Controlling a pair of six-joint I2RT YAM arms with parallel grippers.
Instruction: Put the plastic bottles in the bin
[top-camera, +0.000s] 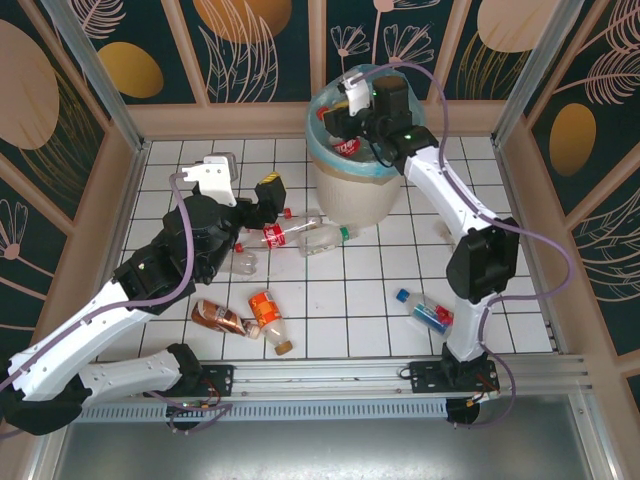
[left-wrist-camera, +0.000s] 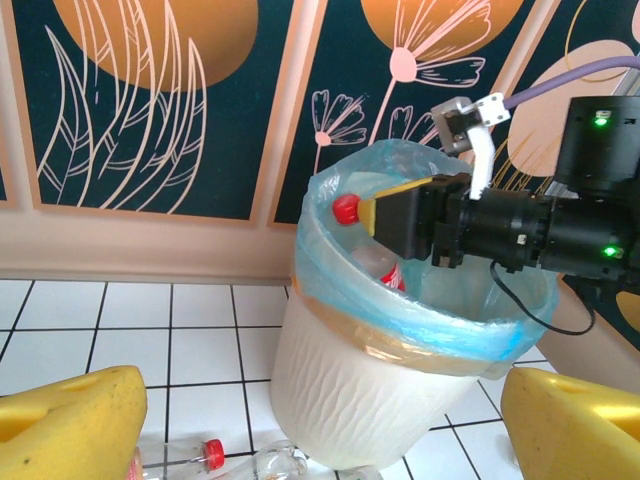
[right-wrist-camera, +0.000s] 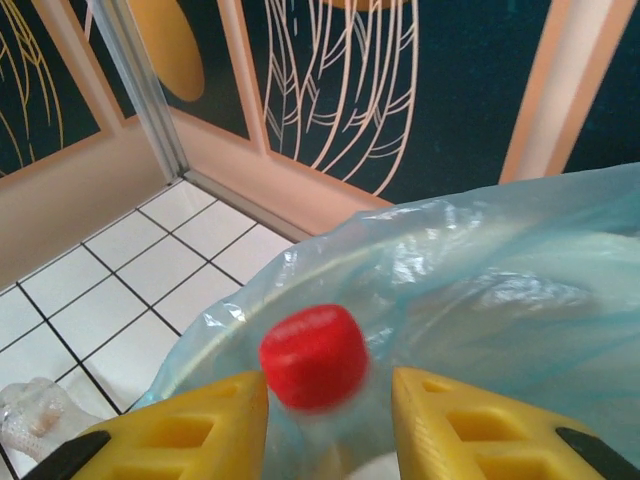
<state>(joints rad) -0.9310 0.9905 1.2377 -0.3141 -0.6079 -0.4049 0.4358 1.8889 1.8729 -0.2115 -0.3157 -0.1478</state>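
The bin (top-camera: 352, 192), cream-white with a blue-green bag, stands at the back of the tiled floor. My right gripper (right-wrist-camera: 330, 400) hangs over its mouth, opening on a clear plastic bottle whose red cap (right-wrist-camera: 313, 357) sticks out, blurred, between the yellow fingers. From the left wrist view that cap (left-wrist-camera: 346, 209) pokes past the fingertip and the bottle's red label (left-wrist-camera: 396, 277) hangs inside the bag. My left gripper (top-camera: 262, 200) is open just left of the bin, its fingers (left-wrist-camera: 75, 425) wide apart with nothing between them. Several bottles lie on the tiles, among them a red-labelled one (top-camera: 283, 235).
Loose on the floor: a clear bottle with a green cap (top-camera: 326, 240), a crushed clear one (top-camera: 245, 262), a brown one (top-camera: 218, 317), an orange one (top-camera: 267, 314), a blue-labelled one (top-camera: 426, 311). Patterned walls enclose three sides; a metal rail (top-camera: 330, 375) runs along the front.
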